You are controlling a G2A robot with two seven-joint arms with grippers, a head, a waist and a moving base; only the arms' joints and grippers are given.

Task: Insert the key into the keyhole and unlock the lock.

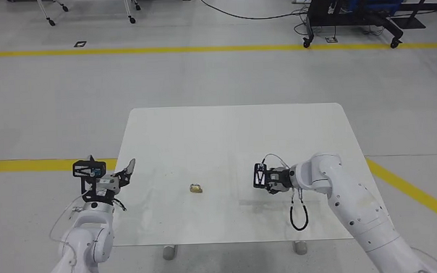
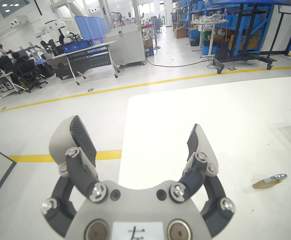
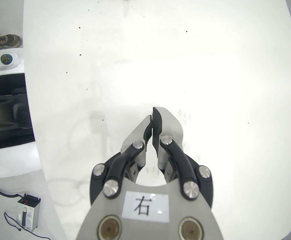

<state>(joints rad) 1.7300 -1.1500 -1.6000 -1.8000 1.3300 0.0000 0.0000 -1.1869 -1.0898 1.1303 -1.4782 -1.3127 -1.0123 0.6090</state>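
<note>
A small brass padlock (image 1: 196, 188) with a silver shackle lies flat near the front middle of the white table (image 1: 233, 132); the left wrist view has the padlock (image 2: 270, 181) off to one side. My left gripper (image 2: 136, 129) is open and empty, hovering over the table's left edge (image 1: 127, 171), well left of the lock. My right gripper (image 1: 260, 176) sits low over the table to the right of the lock, pointing towards it. In its own wrist view the right gripper (image 3: 151, 114) is shut, with a thin grey sliver pinched at the tips, seemingly the key.
A black cable loop (image 1: 299, 217) hangs from the right arm over the table's front right part. Beyond the table's rim a small grey box (image 3: 28, 211) with a cord stands on the floor. Bare tabletop (image 3: 193, 68) surrounds the lock.
</note>
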